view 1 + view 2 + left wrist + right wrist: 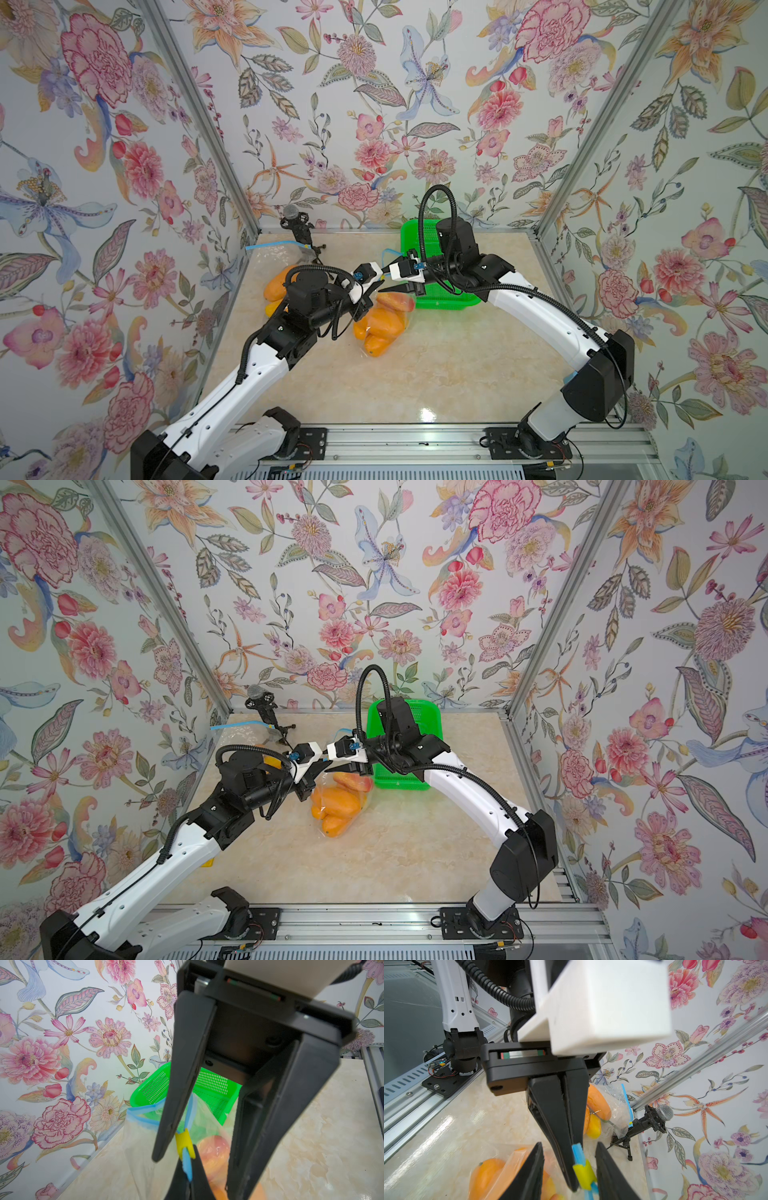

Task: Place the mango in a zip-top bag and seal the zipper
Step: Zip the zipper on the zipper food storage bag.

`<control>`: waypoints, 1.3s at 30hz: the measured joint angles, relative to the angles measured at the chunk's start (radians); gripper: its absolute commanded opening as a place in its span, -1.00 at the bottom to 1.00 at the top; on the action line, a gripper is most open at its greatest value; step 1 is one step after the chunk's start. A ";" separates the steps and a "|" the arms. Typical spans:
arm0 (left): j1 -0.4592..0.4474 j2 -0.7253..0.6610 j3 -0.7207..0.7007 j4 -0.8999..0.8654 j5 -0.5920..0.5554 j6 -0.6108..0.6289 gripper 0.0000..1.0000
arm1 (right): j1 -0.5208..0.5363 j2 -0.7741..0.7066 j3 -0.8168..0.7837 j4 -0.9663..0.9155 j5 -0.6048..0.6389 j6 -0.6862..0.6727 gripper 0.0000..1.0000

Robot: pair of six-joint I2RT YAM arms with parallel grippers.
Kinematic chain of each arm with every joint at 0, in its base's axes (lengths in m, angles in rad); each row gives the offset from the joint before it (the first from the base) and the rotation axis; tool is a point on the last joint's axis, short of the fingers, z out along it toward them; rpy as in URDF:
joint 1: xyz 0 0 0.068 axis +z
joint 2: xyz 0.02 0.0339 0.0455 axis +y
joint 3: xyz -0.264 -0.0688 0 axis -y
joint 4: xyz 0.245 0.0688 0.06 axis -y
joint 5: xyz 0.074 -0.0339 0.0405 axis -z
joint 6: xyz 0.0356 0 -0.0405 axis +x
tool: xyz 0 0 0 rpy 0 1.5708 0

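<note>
Table [415, 374], far side: green basket [444, 301]. Just before it, zip-top bag [137, 1147] of orange mangoes [380, 322], long axis rising from near end to raised mouth. Left gripper [188, 1176] clenched on blue zipper strip [578, 1153]; right gripper [569, 1147] parted astride yellow slider [584, 1175].

lab robot booth, aluminium frame [206, 124]

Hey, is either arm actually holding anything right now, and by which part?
The left end effector pinches the mango bag by its blue zipper strip, beside the yellow slider. The right end effector stands open around that slider, gripping nothing.
</note>
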 measured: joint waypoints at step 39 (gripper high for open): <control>0.000 -0.068 0.043 -0.102 -0.080 0.115 -1.00 | -0.059 -0.065 -0.017 -0.064 0.167 -0.028 -0.93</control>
